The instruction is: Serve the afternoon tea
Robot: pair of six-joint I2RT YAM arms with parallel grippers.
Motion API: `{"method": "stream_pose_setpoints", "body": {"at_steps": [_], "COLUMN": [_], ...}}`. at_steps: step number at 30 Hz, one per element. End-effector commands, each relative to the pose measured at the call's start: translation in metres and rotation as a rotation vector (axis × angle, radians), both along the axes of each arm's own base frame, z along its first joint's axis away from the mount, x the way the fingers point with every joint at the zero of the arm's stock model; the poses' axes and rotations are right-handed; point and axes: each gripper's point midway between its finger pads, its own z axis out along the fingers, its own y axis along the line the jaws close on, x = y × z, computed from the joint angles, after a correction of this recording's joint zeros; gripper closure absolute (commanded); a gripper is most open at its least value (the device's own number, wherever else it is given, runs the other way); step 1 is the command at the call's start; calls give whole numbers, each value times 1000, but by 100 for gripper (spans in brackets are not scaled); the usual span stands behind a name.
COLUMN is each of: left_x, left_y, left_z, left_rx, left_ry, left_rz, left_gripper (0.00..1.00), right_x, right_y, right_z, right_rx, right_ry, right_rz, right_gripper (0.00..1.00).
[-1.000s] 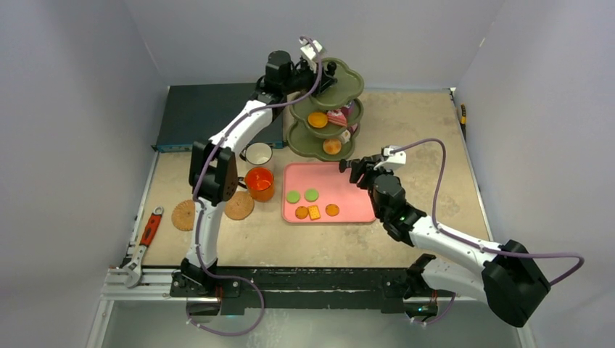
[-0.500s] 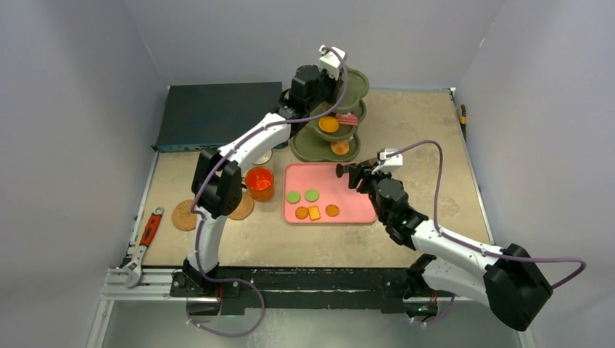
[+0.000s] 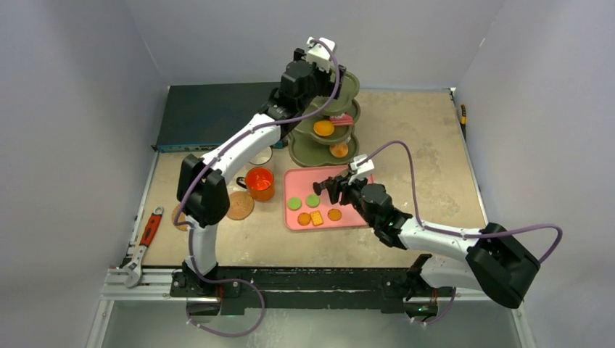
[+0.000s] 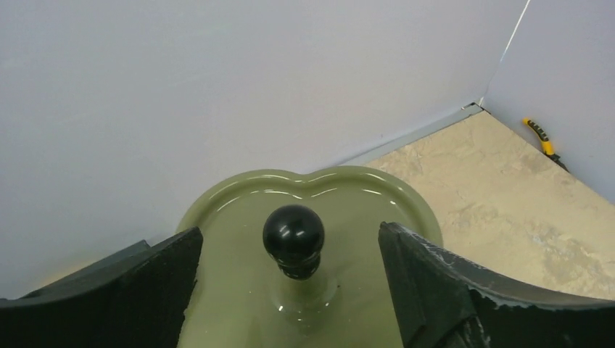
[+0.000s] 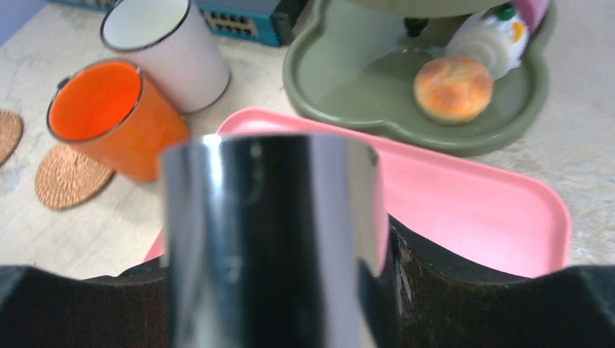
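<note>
At the left gripper (image 4: 290,235): spread wide, straddling the black knob (image 4: 293,232) with a gap on each side. Under the knob, the top tier of the olive-green three-tier stand (image 4: 391,199): upright, long axis vertical, knob end up. In the top view, stands at 12 o'clock on the table (image 3: 420,145), just at 3 o'clock of the flat dark-blue box (image 3: 210,116). On the middle tier, an orange biscuit (image 3: 323,128) and a pink cake (image 3: 341,119). On the bottom tier, a golden round biscuit (image 5: 453,88) beside a small white cream cake with green and orange decoration.

At the right gripper (image 5: 275,268): pinching a pair of shiny metal tongs (image 5: 268,217), long axis 12 to 6 in the wrist view. Hangs over the pink tray (image 5: 471,210), at 6 o'clock of the stand. On the tray, green biscuits (image 3: 294,204) and orange biscuits (image 3: 334,214). At 9 o'clock of the tray, the orange mug (image 5: 109,119), mouth up, with the white mug (image 5: 170,51) at its 12 and two cork coasters (image 5: 69,174) near its 7.
</note>
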Motion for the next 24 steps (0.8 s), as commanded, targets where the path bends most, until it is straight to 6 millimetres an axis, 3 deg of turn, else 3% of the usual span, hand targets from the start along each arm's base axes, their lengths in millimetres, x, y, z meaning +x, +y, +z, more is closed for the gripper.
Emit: {"method": "stream_pose_setpoints", "body": {"at_steps": [1, 6, 13, 24], "left_x": [-15, -29, -45, -59], "left_y": [16, 34, 76, 127], "left_z": [57, 61, 64, 48], "left_rx": [4, 73, 177, 257], "left_ry": [-88, -27, 51, 173], "left_rz": [-10, -47, -59, -6], "left_gripper": [6, 1, 1, 1], "right_x": [-1, -11, -24, -28], "right_y": [20, 29, 40, 54], "right_z": [27, 18, 10, -7], "right_rx": [18, 0, -21, -104], "right_ry": [-86, -71, -59, -48], "right_rz": [36, 67, 97, 112], "right_gripper": [39, 39, 38, 39]}}
